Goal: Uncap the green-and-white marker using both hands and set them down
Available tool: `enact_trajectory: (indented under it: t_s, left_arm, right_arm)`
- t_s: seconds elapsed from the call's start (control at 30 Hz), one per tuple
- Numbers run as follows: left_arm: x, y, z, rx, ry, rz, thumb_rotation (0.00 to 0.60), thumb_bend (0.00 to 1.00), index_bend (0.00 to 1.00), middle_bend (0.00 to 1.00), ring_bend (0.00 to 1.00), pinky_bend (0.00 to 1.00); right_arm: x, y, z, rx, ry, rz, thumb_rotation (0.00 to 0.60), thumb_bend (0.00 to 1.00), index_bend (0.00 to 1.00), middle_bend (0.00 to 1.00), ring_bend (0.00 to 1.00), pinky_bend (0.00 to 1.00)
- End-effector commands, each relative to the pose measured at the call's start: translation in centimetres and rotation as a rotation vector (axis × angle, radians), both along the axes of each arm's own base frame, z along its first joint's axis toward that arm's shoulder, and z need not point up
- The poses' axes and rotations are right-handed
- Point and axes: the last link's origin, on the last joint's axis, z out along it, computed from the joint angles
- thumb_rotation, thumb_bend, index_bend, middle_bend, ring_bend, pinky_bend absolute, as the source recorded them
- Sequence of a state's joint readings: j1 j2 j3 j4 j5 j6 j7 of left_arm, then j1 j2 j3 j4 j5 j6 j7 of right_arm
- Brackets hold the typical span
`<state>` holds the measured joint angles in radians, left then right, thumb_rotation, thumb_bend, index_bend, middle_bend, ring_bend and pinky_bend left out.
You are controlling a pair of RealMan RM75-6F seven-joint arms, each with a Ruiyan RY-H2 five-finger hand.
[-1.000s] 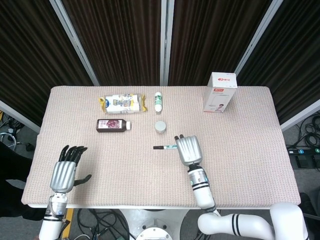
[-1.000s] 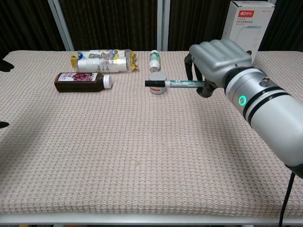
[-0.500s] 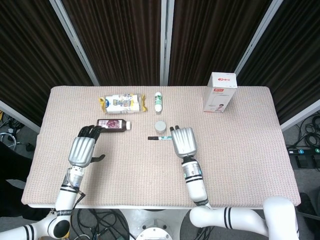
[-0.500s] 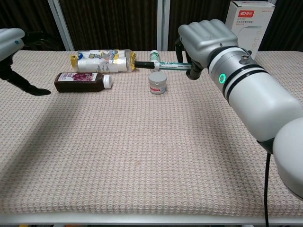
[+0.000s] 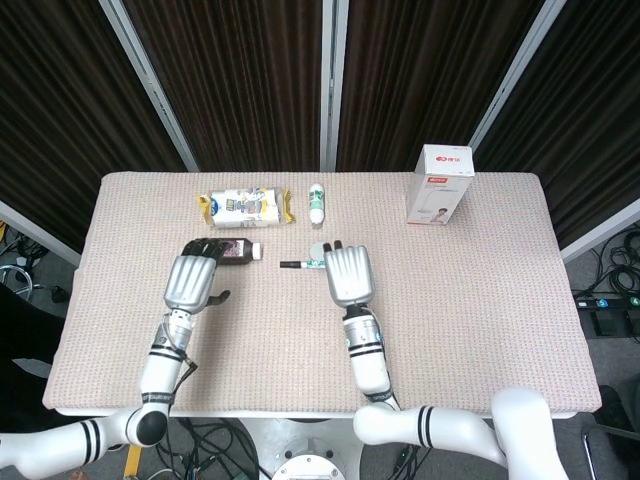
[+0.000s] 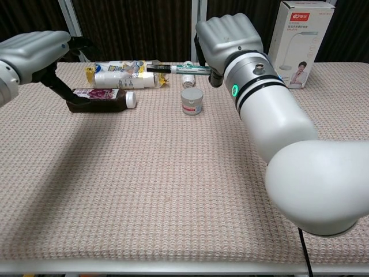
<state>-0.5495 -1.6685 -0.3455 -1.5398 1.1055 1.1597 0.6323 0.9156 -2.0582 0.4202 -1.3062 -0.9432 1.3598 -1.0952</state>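
Right hand (image 6: 228,36) grips the slim green-and-white marker with black cap (image 6: 173,68), lifted clear of the beige woven tablecloth (image 5: 480,300), held level with the cap end pointing toward the robot's left. Left hand (image 5: 190,280) is raised nearby, empty, fingers loosely apart, well short of the cap. Marker hangs above the small round white jar (image 6: 192,101), near the dark-brown bottle with white cap (image 6: 101,99). Judged progress: pickup done, cap on; left hand has yet to close on the cap, pull it off, then both pieces go down. Yellow-edged snack packet (image 5: 243,207), small white bottle with green band (image 5: 317,203), white-and-red carton (image 5: 441,186) sit at the back.
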Motion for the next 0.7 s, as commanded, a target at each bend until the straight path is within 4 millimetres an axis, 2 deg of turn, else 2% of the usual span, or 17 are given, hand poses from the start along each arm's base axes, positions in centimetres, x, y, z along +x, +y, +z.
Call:
enact_trajectory:
  t_s: [0.03, 0.23, 0.7]
  left_arm:
    - [0.9, 1.0, 0.0, 0.047, 0.036, -0.007, 0.6, 0.17, 0.26, 0.25, 0.21, 0.24]
    - [2.0, 1.8, -0.5, 0.107, 0.049, -0.023, 0.6, 0.19, 0.31, 0.31, 0.27, 0.3]
    - [3.4, 2.6, -2.7, 0.039, 0.069, -0.012, 0.6, 0.19, 0.39, 0.39, 0.34, 0.36]
  right_arm:
    - [1.0, -0.3, -0.9, -0.004, -0.017, 0.008, 0.6, 0.29, 0.66, 0.67, 0.73, 0.86]
    - [2.0, -0.9, -2.1, -0.001, -0.03, 0.015, 0.6, 0.29, 0.66, 0.67, 0.73, 0.86]
    - [3.1, -1.5, -4.1, -0.009, -0.042, 0.005, 0.6, 0.29, 0.66, 0.67, 0.73, 0.86]
